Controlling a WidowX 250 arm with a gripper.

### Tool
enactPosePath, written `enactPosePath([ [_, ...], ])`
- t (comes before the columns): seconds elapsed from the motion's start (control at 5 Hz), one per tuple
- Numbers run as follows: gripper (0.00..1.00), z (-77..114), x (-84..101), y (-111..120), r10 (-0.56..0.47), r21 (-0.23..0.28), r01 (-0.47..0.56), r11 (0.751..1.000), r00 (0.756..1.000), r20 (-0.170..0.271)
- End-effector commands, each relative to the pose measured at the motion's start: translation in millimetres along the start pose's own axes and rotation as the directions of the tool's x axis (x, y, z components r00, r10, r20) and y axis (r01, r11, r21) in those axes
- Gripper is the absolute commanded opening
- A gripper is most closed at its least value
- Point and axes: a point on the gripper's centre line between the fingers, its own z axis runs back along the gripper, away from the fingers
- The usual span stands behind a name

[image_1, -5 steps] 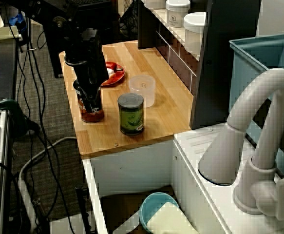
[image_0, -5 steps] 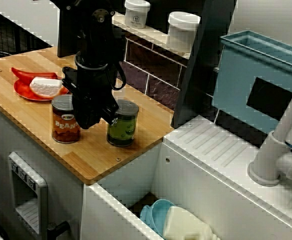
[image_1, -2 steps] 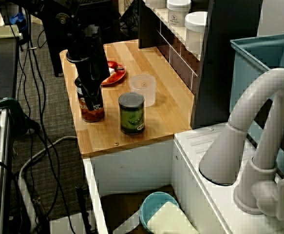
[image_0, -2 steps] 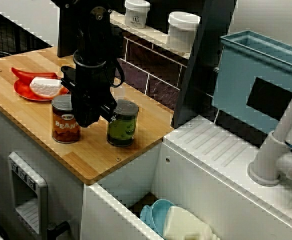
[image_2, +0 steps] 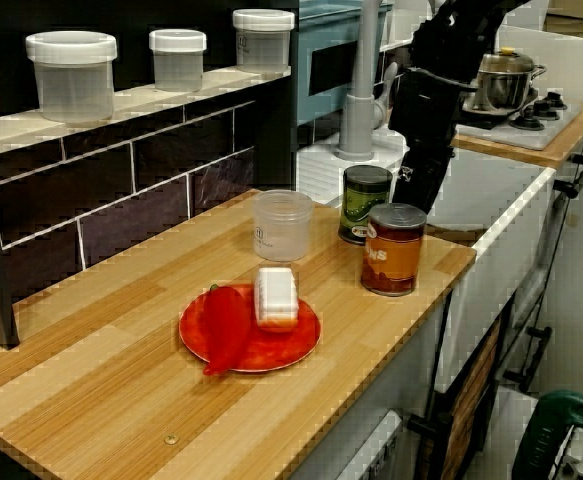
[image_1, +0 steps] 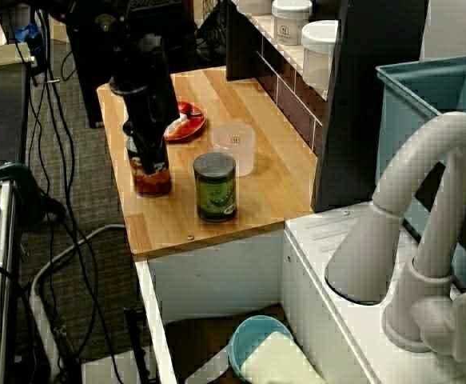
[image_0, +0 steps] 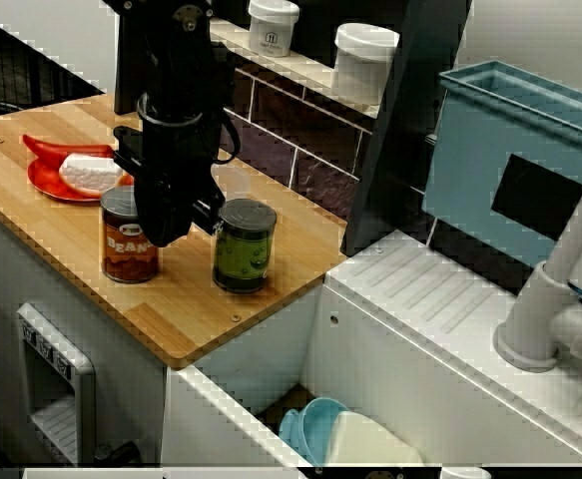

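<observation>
Black end effector [image_0: 166, 225] sits low against the side of the bean can [image_0: 123, 249]. The arm body hides the fingers in all three views, so I can't tell their spread or whether they grip it. The bean can stands upright near the worktop [image_0: 171, 311] front edge. The green can [image_0: 243, 247] is just beside it, not touching. A clear cup [image_2: 282, 225] is behind, and a red plate [image_2: 291, 345] with pepper [image_2: 226, 328] and white block [image_2: 276, 297] lies further along. My call: keep the wrist plumb, stay against the side of the bean can, push gently, and avoid nudging the green can or the edge.
</observation>
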Motion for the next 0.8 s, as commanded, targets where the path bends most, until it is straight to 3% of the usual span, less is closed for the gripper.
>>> enactPosePath([
  [0.0,0.0,11.1,16.9,15,0.023,0.004,-0.023,1.0,0.999,0.028],
  [0.6,0.0,13.5,32.6,43,0.051,0.012,-0.051,0.999,0.999,0.017],
])
